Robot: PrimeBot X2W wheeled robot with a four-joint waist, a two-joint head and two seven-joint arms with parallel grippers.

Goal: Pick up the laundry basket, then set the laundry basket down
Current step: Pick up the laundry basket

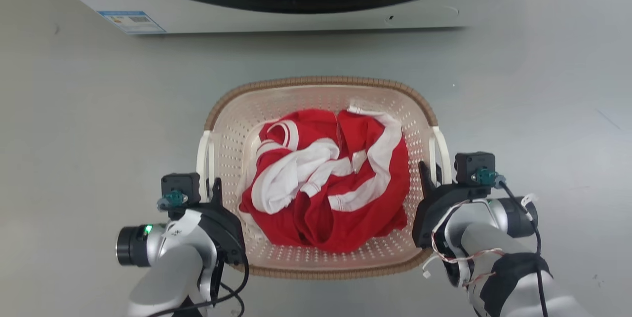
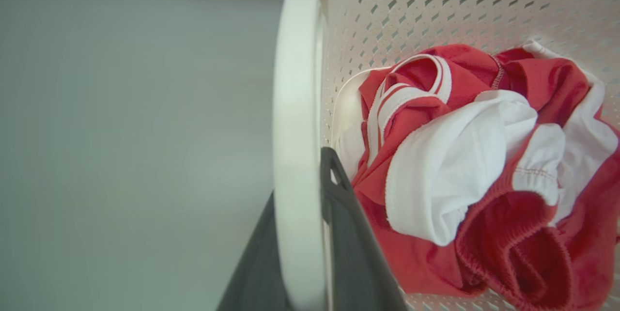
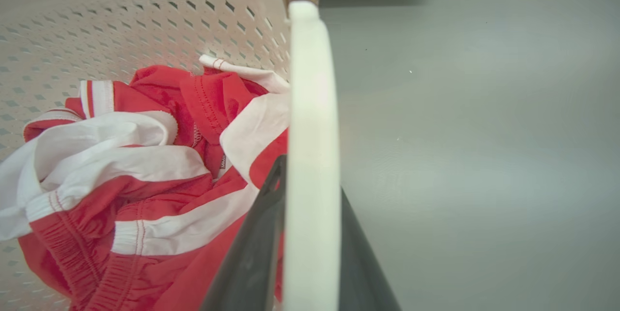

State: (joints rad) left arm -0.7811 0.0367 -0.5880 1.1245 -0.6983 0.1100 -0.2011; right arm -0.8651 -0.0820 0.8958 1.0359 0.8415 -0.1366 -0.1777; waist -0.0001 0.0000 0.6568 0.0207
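Though one laundry basket (image 1: 321, 81) shows, left and right jaws grip its two (white) handles (image 1: 201, 159) — one apiece.

We find open floor (image 1: 89, 124) on both sides of the basket (image 1: 321, 81), and a bare strip between its far rim and the machine (image 1: 296, 19), which closes off everything beyond. Inside, red-and-white clothes (image 1: 326, 178) heap over the middle. We note free gaps along the far and near walls. The left handle (image 2: 298, 107) is taken by the left gripper (image 1: 210, 192), one finger close against each side. The right handle (image 3: 312, 107) is likewise taken by the right gripper (image 1: 434, 178).
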